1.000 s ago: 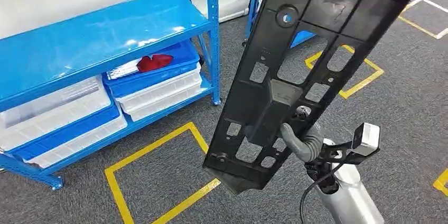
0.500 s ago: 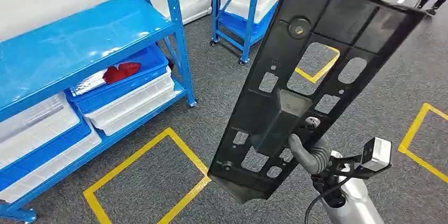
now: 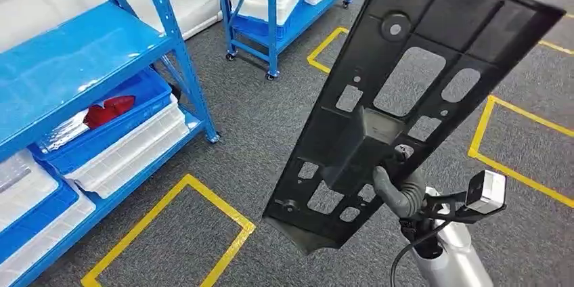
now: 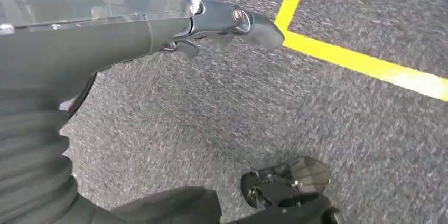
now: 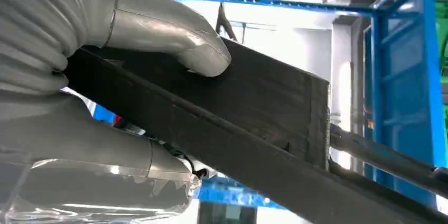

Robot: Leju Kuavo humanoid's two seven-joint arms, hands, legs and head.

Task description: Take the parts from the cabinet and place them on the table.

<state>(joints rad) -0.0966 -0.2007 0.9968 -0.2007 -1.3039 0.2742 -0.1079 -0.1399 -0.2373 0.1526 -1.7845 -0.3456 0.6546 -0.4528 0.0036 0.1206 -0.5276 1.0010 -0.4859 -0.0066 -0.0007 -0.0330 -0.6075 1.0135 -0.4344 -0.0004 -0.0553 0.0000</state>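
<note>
- Head view: the right hand (image 3: pixel 394 191) grips the black panel (image 3: pixel 406 104), a long flat plastic part with cut-out windows, by its right long edge, beside the raised block near its lower end. The panel stands tilted, upper end leaning away to the right, well above the grey carpet (image 3: pixel 271 131); my guess is that it is carried high and edge-up so its length clears the blue rack (image 3: pixel 101 57) beside the robot. White and blue bins (image 3: pixel 128 138) sit on the rack's low shelf. No table is in sight, so the placing step looks some way off

- Left wrist view: the left hand (image 4: pixel 222 20) hangs over carpet and a yellow floor line (image 4: pixel 364 63), dark fingers apart and holding nothing. This is what the head view lacks: the free arm, idle at the robot's side

- Right wrist view: close behind the grip, the grey thumb (image 5: pixel 174 36) lies over the panel's edge on the block's side while other fingers (image 5: pixel 132 155) clamp from the opposite side, a true squeeze across the edge, which the head view merely hints at
</note>
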